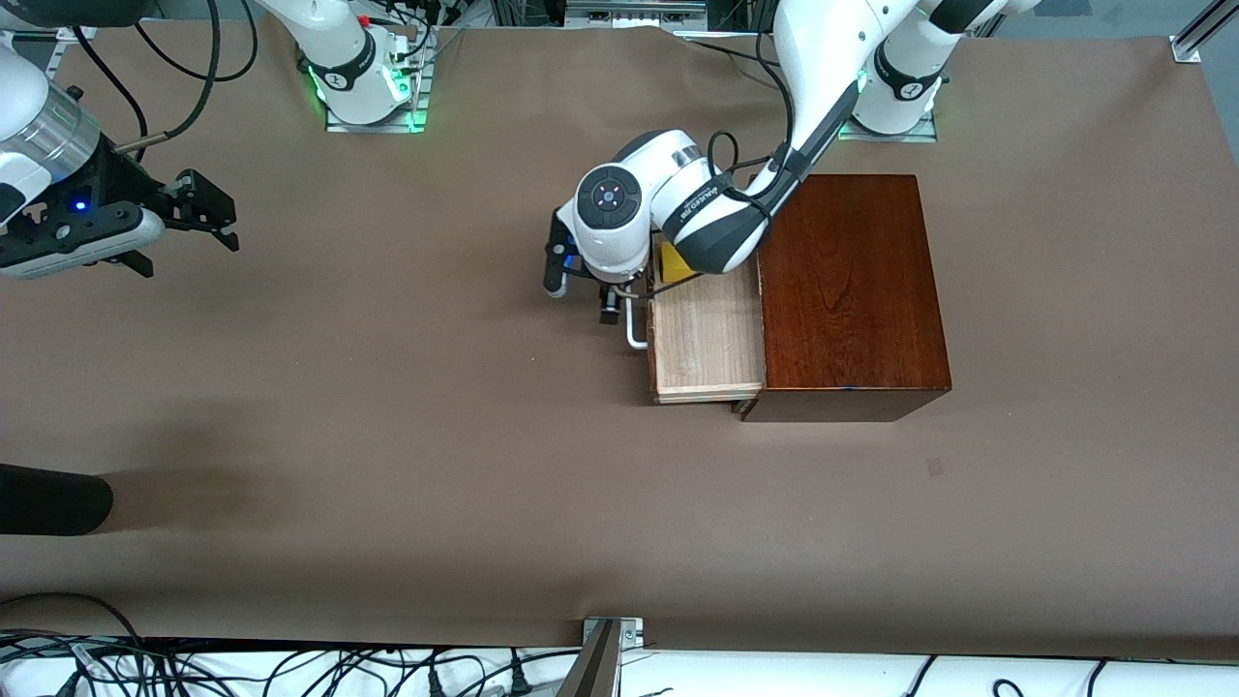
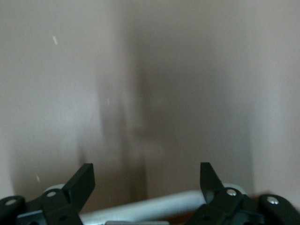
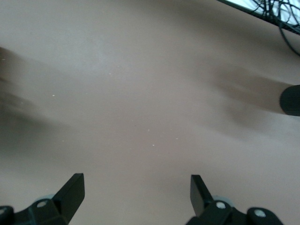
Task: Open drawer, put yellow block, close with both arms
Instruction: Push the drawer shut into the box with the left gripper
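The drawer (image 1: 707,339) stands pulled out of the mahogany box (image 1: 852,290), toward the right arm's end of the table. A corner of the yellow block (image 1: 674,263) shows inside the tray, at the end farther from the front camera; the left arm's wrist hides the rest of it. My left gripper (image 1: 581,300) (image 2: 146,171) is open and low at the drawer's front. The white bar handle (image 1: 634,329) (image 2: 154,206) runs between its fingers close to the palm, and they are not closed on it. My right gripper (image 1: 232,225) (image 3: 136,180) waits open over bare table at the right arm's end.
A dark rounded object (image 1: 48,499) (image 3: 290,99) reaches in at the table's edge near the right arm's end, nearer the front camera. Cables (image 1: 290,673) lie along the front edge. The brown table cover (image 1: 436,407) stretches between the drawer and the right gripper.
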